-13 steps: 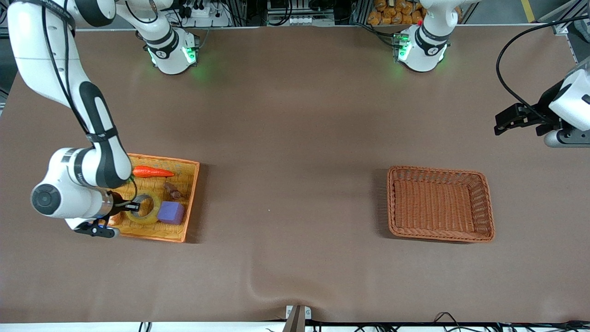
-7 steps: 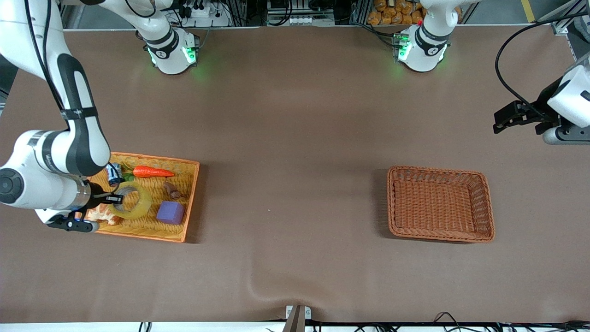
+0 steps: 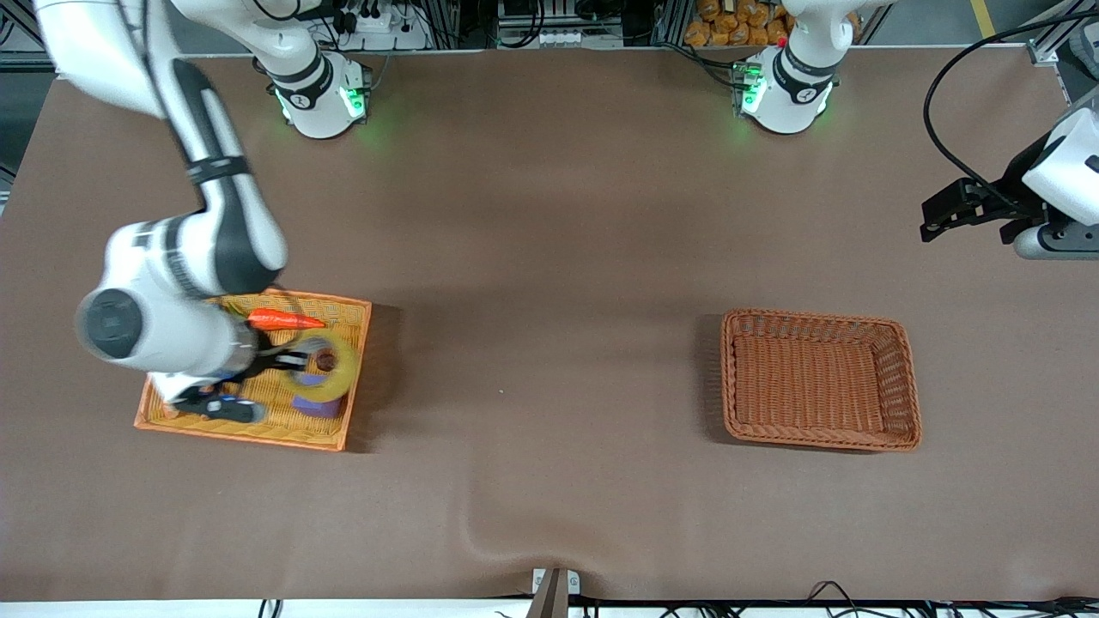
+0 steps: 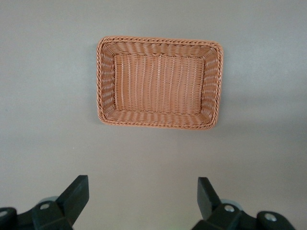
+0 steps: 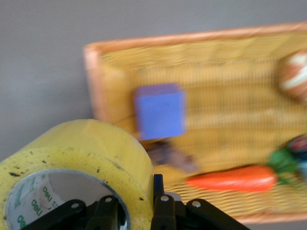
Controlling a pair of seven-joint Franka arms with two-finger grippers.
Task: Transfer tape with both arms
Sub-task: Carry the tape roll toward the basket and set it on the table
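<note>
The yellowish tape roll [image 3: 324,368] with its grey-white core hangs in the air over the orange tray [image 3: 354,378], held by my right gripper [image 3: 288,360]. In the right wrist view the tape [image 5: 91,158] fills the near corner, and my right gripper [image 5: 135,203] is shut on its wall, one finger inside the core and one outside. My left gripper [image 3: 944,219] is up over bare table at the left arm's end of the table. In the left wrist view its fingers [image 4: 76,194] stand wide open and empty, my left gripper [image 4: 142,191] looking down at the brown wicker basket [image 4: 159,43].
The orange tray holds a purple cube [image 3: 316,406], an orange carrot [image 3: 283,321] and a small brown item [image 5: 170,155]. The brown wicker basket [image 3: 820,324] stands empty toward the left arm's end of the table. A crease in the table cover [image 3: 489,524] lies near the front edge.
My right gripper has lifted the tape out of the tray and swung it toward the tray's edge nearer the table's middle. The left arm has barely moved.
</note>
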